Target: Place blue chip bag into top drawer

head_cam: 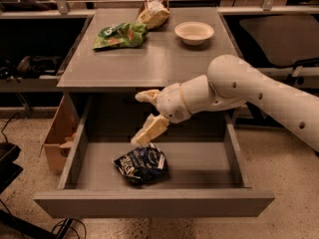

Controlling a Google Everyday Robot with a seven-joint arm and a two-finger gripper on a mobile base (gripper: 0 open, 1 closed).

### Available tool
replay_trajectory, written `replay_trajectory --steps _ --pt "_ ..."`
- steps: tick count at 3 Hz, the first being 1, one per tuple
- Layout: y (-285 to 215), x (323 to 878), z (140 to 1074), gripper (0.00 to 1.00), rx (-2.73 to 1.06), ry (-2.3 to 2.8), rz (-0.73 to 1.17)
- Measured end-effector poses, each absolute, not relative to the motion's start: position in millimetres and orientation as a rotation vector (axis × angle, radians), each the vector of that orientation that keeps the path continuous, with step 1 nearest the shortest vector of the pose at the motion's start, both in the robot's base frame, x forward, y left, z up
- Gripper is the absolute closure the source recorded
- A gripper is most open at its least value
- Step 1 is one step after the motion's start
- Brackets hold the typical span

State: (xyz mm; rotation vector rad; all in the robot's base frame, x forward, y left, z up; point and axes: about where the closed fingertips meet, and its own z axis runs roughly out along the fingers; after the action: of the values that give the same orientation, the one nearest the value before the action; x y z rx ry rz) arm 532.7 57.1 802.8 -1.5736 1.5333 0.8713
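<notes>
The blue chip bag (141, 164) lies crumpled on the grey bottom of the open top drawer (199, 163), left of its middle. My gripper (143, 117) hangs over the drawer just above and behind the bag. Its two tan fingers are spread apart, one (148, 130) pointing down toward the bag and one (146, 95) up by the table's front edge. It holds nothing and does not touch the bag.
On the tabletop (154, 59) lie a green chip bag (118, 35), a tan and white bag (153, 13) and a white bowl (194, 32). A cardboard box (56, 139) stands left of the drawer. My white arm (259, 96) reaches in from the right.
</notes>
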Motion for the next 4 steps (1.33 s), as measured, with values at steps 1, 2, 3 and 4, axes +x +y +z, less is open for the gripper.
replay_trajectory --steps 1,2,3,4 --pt "50.0 534.9 825.8 0.00 -1.586 1.507 0.856" --pt "18.8 538.5 897.6 0.00 -1.578 1.431 0.757" --pt "-29.1 537.4 983.4 0.00 -1.622 1.388 0.552" --pt "-85.4 519.5 1044.6 0.00 -1.737 1.519 0.227"
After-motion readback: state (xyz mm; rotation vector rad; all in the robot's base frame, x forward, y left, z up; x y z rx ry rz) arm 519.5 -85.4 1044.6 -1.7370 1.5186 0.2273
